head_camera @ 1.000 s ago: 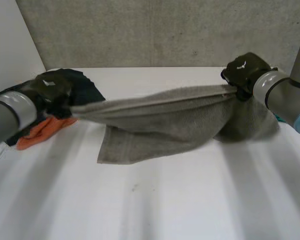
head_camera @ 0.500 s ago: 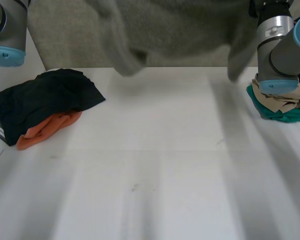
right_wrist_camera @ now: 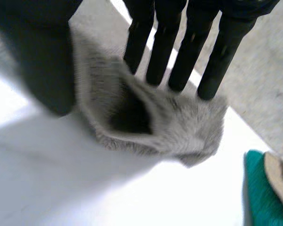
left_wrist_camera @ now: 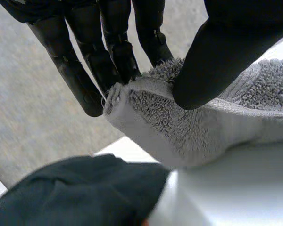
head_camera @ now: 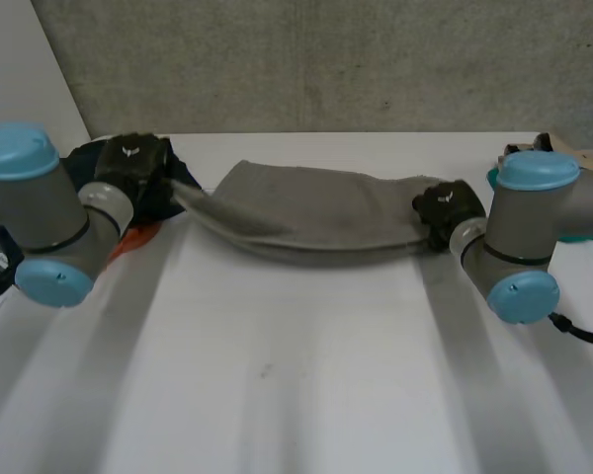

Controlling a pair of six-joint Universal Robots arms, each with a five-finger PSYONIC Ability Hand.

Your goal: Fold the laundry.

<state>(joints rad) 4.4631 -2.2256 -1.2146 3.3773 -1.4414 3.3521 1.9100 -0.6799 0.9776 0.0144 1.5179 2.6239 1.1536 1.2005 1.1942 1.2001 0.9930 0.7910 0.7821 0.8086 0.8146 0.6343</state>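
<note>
The soft, limp grey towel (head_camera: 316, 212) sags along the far edge of the bench (head_camera: 296, 395), each end pinched between thumb and fingers by the left robot hand (head_camera: 133, 168) and right robot hand (head_camera: 443, 209), so its corners seem the best holds.

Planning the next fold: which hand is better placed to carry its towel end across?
Left, probably: the left hand pinches the grey towel hem cleanly between thumb and fingers; the right hand holds a bunched end.
</note>
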